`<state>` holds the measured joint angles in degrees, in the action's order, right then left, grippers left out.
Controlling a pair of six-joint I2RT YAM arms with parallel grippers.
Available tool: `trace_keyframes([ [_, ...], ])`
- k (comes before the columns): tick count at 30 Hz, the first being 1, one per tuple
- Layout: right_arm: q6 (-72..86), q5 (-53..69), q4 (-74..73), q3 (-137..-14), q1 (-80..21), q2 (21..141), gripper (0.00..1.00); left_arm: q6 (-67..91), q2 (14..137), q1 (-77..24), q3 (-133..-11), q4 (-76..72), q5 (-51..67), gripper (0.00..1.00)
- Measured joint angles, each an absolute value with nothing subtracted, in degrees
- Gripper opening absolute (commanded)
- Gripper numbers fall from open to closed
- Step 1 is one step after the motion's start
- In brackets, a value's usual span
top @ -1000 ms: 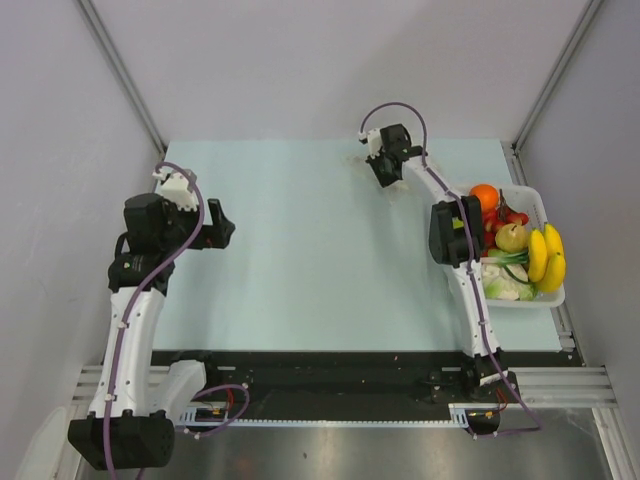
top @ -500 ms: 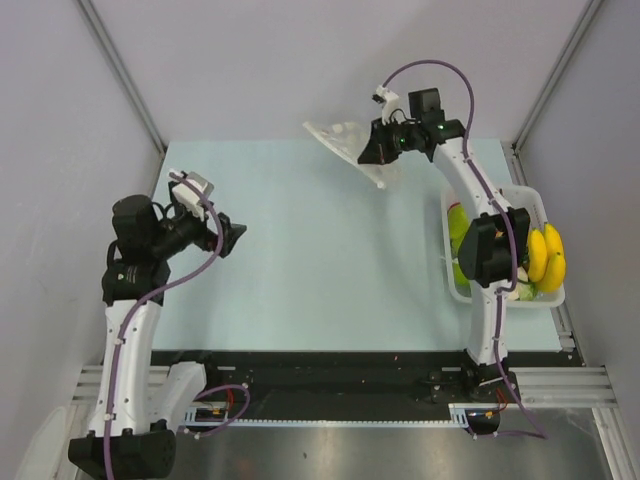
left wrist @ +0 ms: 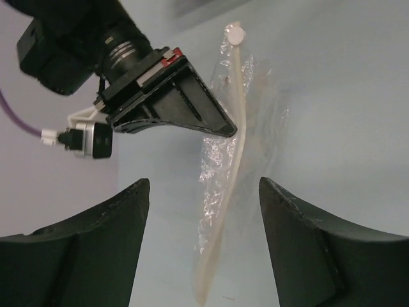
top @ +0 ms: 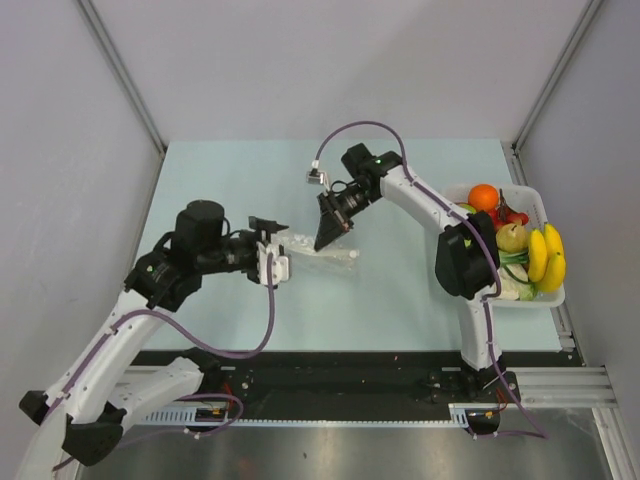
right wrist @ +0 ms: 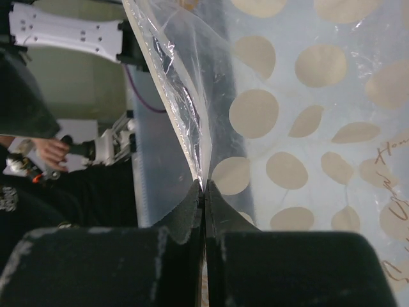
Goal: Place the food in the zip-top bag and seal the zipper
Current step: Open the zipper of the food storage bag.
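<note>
The clear zip-top bag [top: 322, 256] with pale dots hangs low over the middle of the table. My right gripper [top: 328, 236] is shut on its edge; the right wrist view shows my right gripper [right wrist: 204, 185] pinching the dotted bag [right wrist: 307, 96]. My left gripper [top: 278, 246] is open just left of the bag. In the left wrist view my left gripper [left wrist: 203, 185] frames the bag's whitish zipper [left wrist: 235, 153] without touching it. The food lies in the white basket [top: 541, 196]: orange [top: 484, 197], bananas [top: 547, 255], cherries [top: 513, 215], a green fruit [top: 511, 237], leafy greens [top: 509, 284].
The basket stands at the table's right edge beside the right arm's elbow [top: 462, 258]. Grey walls close in the table on the left, back and right. A black rail runs along the near edge.
My right gripper has carried the bag from the far back of the table down to the middle. My left arm has swung right and forward, its open gripper now at the bag's left end.
</note>
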<state>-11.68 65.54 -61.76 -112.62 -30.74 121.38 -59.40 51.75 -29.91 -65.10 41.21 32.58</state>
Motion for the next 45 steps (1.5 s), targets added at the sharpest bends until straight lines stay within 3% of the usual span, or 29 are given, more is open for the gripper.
trace_keyframes([
  [4,-12.4,68.9,-65.2,-110.9,-33.6,121.4,0.0,-65.4,52.3,-34.5,-62.7,43.7,29.5,0.75],
  [7,-12.7,71.1,-66.5,-110.6,-34.2,121.4,0.0,-68.2,53.8,-35.5,-62.5,45.8,28.2,0.88],
  [11,-13.1,72.8,-67.7,-110.6,-34.2,121.4,0.0,-69.8,54.9,-35.7,-61.1,45.6,26.2,0.83],
  [15,-13.5,73.6,-68.8,-110.9,-34.3,121.4,0.01,-71.1,55.4,-35.7,-58.5,44.8,24.3,0.67],
  [16,-13.6,73.6,-69.0,-111.0,-34.3,121.5,0.02,-71.1,55.7,-35.7,-58.5,44.7,24.1,0.57],
  [18,-13.6,73.6,-69.5,-111.5,-34.7,121.6,0.03,-71.1,56.4,-35.8,-58.5,44.2,23.9,0.48],
  [19,-13.6,73.6,-69.6,-111.8,-34.9,121.7,0.05,-71.2,56.7,-35.8,-58.5,44.1,23.9,0.37],
  [21,-13.6,73.6,-70.1,-112.5,-35.3,122.0,0.07,-71.0,57.1,-35.8,-58.5,43.9,23.8,0.27],
  [22,-13.7,73.6,-70.2,-112.8,-35.5,122.1,0.13,-70.8,57.3,-35.8,-58.5,43.9,23.7,0.16],
  [24,-13.8,73.6,-70.5,-113.4,-35.6,122.3,0.26,-70.4,57.5,-35.9,-58.5,43.8,23.3,0.05],
  [25,-13.8,73.5,-70.6,-113.7,-35.6,122.4,0.44,-70.0,57.6,-35.9,-58.5,43.7,22.9,0.0],
  [28,-13.3,72.8,-70.9,-115.5,-35.2,122.4,0.72,-67.0,57.8,-35.9,-58.5,43.7,21.9,0.0],
  [32,-11.6,70.8,-68.9,-119.9,-31.9,122.5,0.96,-59.4,57.8,-35.8,-58.5,43.6,21.3,0.0],
  [33,-11.2,69.8,-67.9,-121.3,-30.1,122.5,0.98,-56.0,57.8,-35.5,-58.5,43.6,21.3,0.0],
  [38,-8.8,63.2,-61.6,-121.7,-21.6,120.6,1.0,-40.7,57.7,-30.1,-58.6,42.0,22.7,0.0],
  [42,-4.9,56.2,-50.9,-110.9,-17.3,111.7,0.97,-27.9,58.5,-24.1,-60.7,41.0,22.7,0.0],
  [45,-0.5,53.7,-42.5,-101.5,-14.7,102.0,0.86,-18.7,59.0,-19.9,-63.3,39.7,23.2,0.0],
])
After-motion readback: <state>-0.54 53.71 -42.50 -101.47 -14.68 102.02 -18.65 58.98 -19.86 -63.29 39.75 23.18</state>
